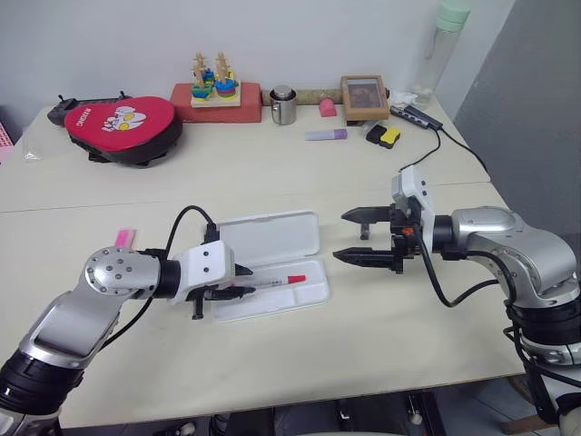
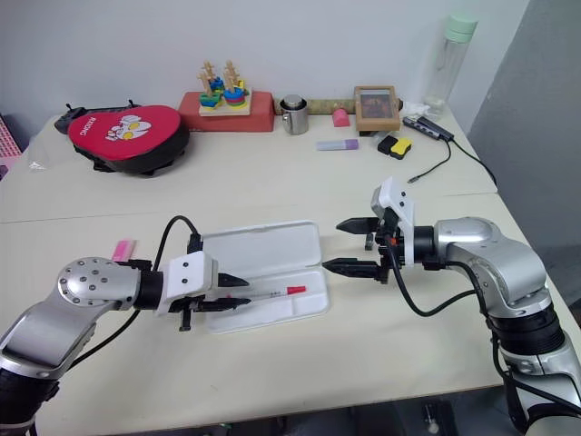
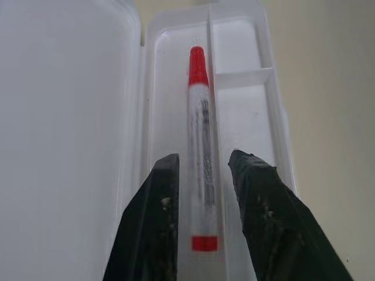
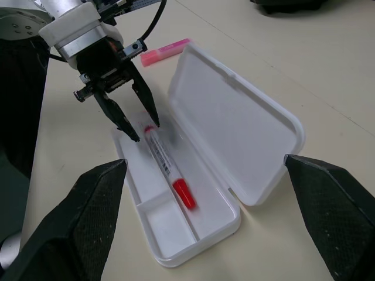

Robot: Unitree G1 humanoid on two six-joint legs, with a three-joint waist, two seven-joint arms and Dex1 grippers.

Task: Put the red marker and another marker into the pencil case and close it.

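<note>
The white pencil case (image 1: pixel 272 306) lies open on the table, its lid (image 1: pixel 272 238) flat behind the divided tray. The red marker (image 1: pixel 275 282) lies in the tray's long compartment (image 3: pixel 202 140). My left gripper (image 1: pixel 248 281) hangs over the tray's left end, open, a finger (image 3: pixel 164 205) on each side of the marker's red end with a small gap. The pink highlighter (image 1: pixel 124 238) lies on the table left of the case. My right gripper (image 1: pixel 341 236) hovers open and holds nothing, just right of the case.
Along the back of the table are a red padded pouch (image 1: pixel 123 123), a stacking toy (image 1: pixel 216 89), a metal cup (image 1: pixel 283 105), a pale purple marker (image 1: pixel 325 134), a picture frame (image 1: pixel 365 97) and a bottle (image 1: pixel 445 45). A cable (image 1: pixel 454 150) trails at the right.
</note>
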